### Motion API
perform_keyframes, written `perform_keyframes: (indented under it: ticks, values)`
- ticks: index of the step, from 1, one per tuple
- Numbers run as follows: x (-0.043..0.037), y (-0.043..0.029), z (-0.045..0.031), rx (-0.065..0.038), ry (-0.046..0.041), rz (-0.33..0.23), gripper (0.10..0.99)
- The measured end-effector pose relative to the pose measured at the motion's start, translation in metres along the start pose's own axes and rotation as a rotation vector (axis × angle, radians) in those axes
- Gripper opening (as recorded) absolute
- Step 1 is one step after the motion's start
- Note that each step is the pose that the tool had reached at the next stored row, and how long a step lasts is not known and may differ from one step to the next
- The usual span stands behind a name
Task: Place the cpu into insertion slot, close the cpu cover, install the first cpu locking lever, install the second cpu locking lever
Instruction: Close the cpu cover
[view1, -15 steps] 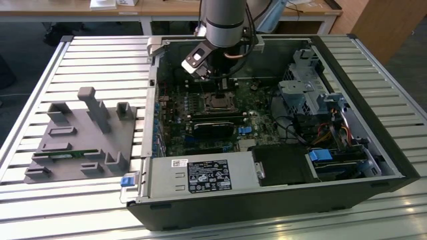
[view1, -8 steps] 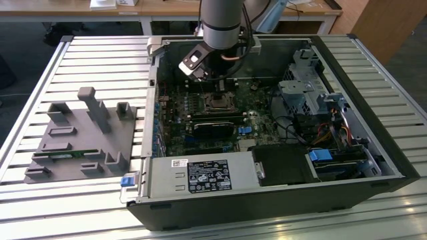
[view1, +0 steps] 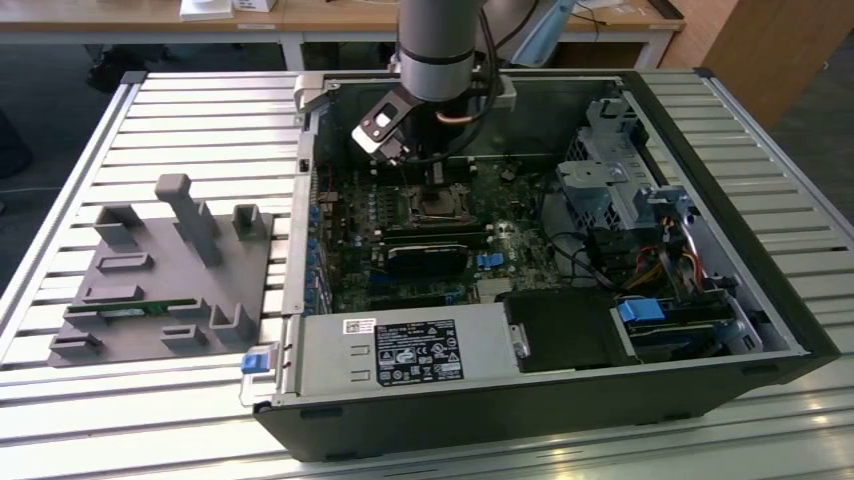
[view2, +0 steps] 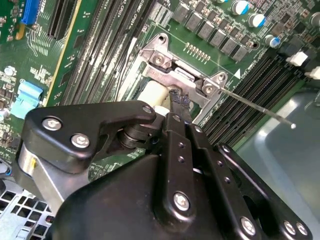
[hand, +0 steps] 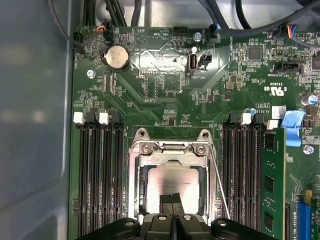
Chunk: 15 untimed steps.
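One cpu (hand: 172, 177) sits in the slot (view1: 435, 206), with the cover (hand: 136, 185) lying flat around it. The end effector (hand: 170, 200) is clenched, its fingertips together over the cpu's edge. A thin wire lever (hand: 220, 185) juts out beside the cover, inside the open case (view1: 747, 200) on the desk (view1: 174, 110).

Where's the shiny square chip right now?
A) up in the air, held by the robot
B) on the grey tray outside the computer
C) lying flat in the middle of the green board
C: in the first wrist view the cpu lies flat inside the window of the cpu cover on the green board.
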<state>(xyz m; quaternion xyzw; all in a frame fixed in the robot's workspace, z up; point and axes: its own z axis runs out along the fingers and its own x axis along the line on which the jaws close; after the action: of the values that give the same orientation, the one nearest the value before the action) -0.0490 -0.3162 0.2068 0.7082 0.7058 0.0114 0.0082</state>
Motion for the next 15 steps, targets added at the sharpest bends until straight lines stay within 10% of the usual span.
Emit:
perform_keyframes:
  ticks: [15]
  values:
    - [0.0000,-0.0034,0.0051,0.002,0.0000,0.000,0.106]
